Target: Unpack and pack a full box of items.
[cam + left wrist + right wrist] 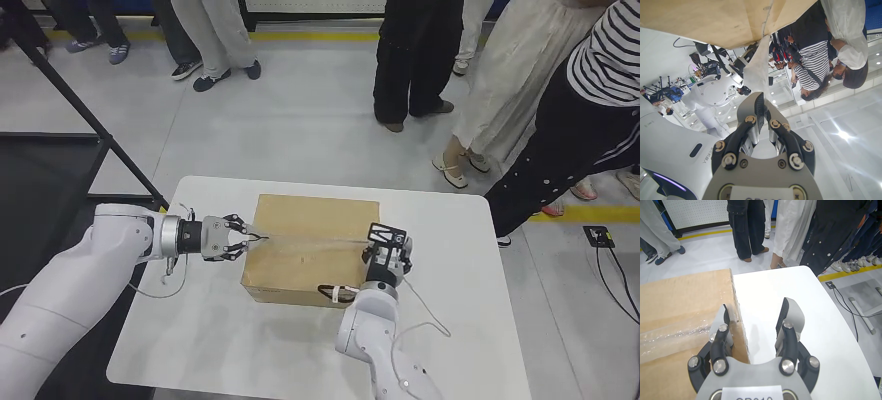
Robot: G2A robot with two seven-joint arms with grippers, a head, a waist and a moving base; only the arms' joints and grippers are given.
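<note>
The box (pixel 305 250) is set on the desk (pixel 450 300). Its tape (pixel 300 243) runs left to right — the left end is pinched by the left gripper (pixel 245 238); the right gripper (pixel 388 240) is spread open, empty.

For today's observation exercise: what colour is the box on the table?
The box is plain brown; the top view shows it best.

My top camera looks down from above my arms onto the table (pixel 450 300) and box (pixel 300 215). My left wrist camera sits close behind my left gripper (pixel 763 102), tilted up past the box toward the ceiling (pixel 829 142). My right wrist camera, close behind my right gripper (pixel 755 303), faces down. All share the box's tape (pixel 300 243).
</note>
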